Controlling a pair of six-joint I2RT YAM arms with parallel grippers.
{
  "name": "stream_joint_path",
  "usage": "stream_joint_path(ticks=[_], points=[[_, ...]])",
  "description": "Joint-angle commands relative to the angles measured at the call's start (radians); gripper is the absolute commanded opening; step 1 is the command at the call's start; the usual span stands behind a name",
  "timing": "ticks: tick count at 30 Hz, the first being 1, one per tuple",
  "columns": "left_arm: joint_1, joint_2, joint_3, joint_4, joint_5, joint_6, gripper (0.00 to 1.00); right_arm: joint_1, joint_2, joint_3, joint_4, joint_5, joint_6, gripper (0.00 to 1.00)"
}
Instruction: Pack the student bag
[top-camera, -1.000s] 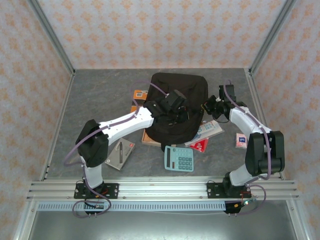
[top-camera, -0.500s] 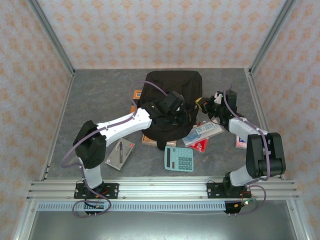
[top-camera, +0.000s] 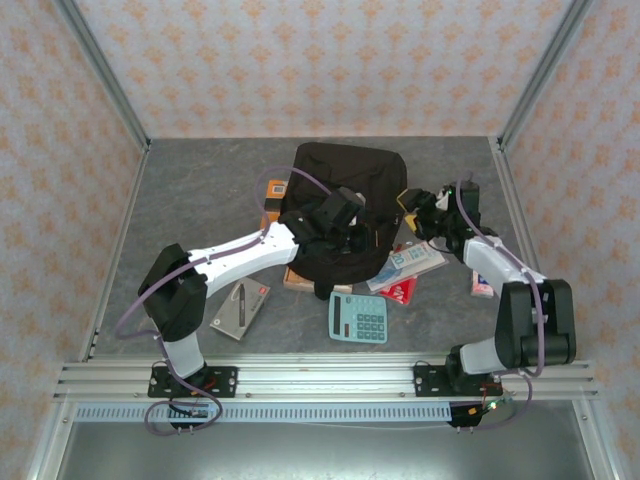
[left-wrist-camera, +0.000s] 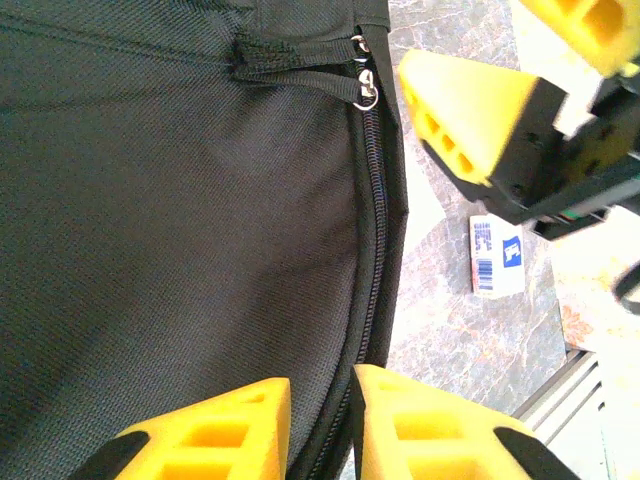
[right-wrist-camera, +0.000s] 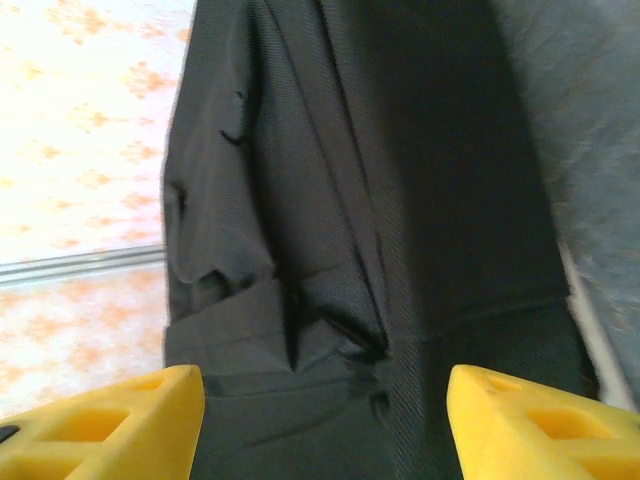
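The student bag (top-camera: 350, 180) lies flat at the middle of the desk (top-camera: 200, 200), flanked by both arms, with packing judged barely begun. The zipper (left-wrist-camera: 372, 200) on the side seen from the left wrist runs closed, its pulls (left-wrist-camera: 365, 85) together at the top. Nothing can be seen inside the bag. A calculator (top-camera: 358, 317), a red book (top-camera: 402, 291), a pale blue booklet (top-camera: 412, 260), an orange book (top-camera: 274, 190), a grey notebook (top-camera: 240, 306) and a small card (top-camera: 482, 285) all lie outside it, several tucked partly under its edges. The left end effector (left-wrist-camera: 320, 430) is nearly closed over the zippered seam, which runs into the slim gap between its fingers; whether it grips the fabric cannot be told. The right end effector (right-wrist-camera: 325, 410) stands wide open and empty, facing the bag's side. Opening the bag and loading every item appear left to do.
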Motion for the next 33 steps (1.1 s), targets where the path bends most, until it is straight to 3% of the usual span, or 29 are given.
stream_joint_path(ticks=[1, 6, 14, 17, 22, 24, 33], points=[[-0.008, 0.004, 0.004, 0.015, -0.024, 0.015, 0.23, -0.003, -0.039, 0.075, -0.318, 0.090, -0.149, 0.65], [-0.010, 0.022, 0.016, 0.013, -0.009, 0.015, 0.23, 0.008, -0.042, 0.077, -0.377, 0.058, -0.168, 0.63], [-0.013, 0.028, 0.019, 0.008, -0.003, 0.022, 0.23, 0.044, 0.048, 0.112, -0.275, -0.016, -0.155, 0.54], [-0.014, 0.028, 0.021, 0.001, -0.008, 0.024, 0.22, 0.060, 0.100, 0.143, -0.263, -0.038, -0.152, 0.42], [-0.014, 0.017, 0.017, -0.015, -0.031, 0.035, 0.22, 0.068, 0.101, 0.133, -0.234, -0.010, -0.146, 0.07], [-0.014, 0.009, 0.008, -0.014, -0.036, 0.036, 0.21, 0.064, 0.071, 0.095, -0.145, -0.031, -0.117, 0.00], [-0.014, -0.021, -0.029, -0.007, -0.078, 0.032, 0.16, 0.042, 0.029, -0.137, 0.563, -0.169, 0.165, 0.00]])
